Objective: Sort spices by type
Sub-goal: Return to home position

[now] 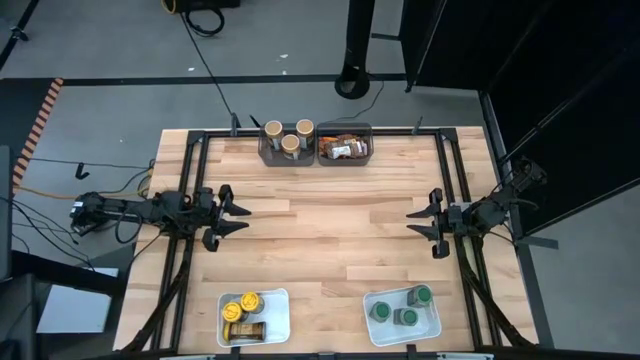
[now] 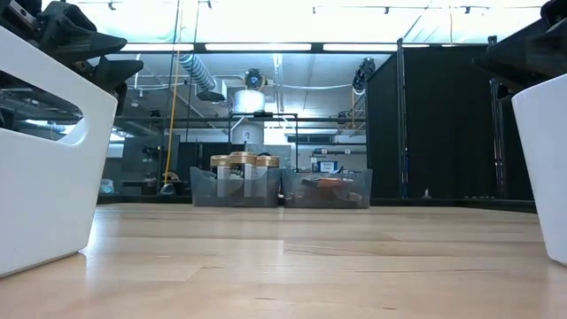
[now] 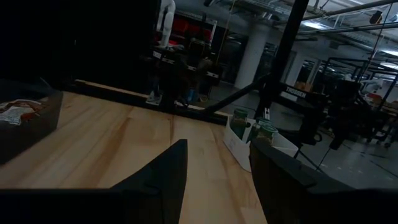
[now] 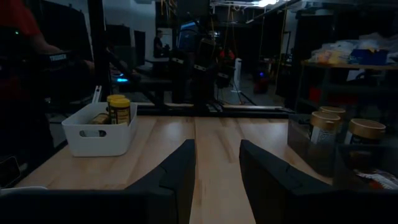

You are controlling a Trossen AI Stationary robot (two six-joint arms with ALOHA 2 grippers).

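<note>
Table (image 1: pixel 330 230): four containers along its edges, two arms parked at mid-depth.

Far edge, centre: two grey bins side by side, walls touching. The left grey bin (image 2: pixel 208 197) holds three tan-lid jars (image 1: pixel 290 143), upright and close together. The right grey bin (image 2: pixel 354 197) holds a pile of orange and brown packets (image 1: pixel 345 149); I cannot tell how many.

Near edge, left: the near-left white tray (image 1: pixel 283 318) holds yellow-lid jars (image 1: pixel 243 305) and, beside them toward the table edge, another lying on its side.

Near edge, right: the near-right white tray (image 1: pixel 432 325) holds three green-lid jars (image 1: pixel 420 295), upright.

The left gripper (image 1: pixel 244 219) is over the left side of the table and points toward the centre. Its fingers are part open, with nothing between them. In the left wrist view, bare wood shows through the gap.

The right gripper (image 1: pixel 411 223) is over the right side, opposite the left one and pointing back at it. Its fingers are slightly closer together and it holds nothing.

Both grippers are clear of the wood and well apart from the bins, the trays and each other. The middle of the table between them is bare wood.
</note>
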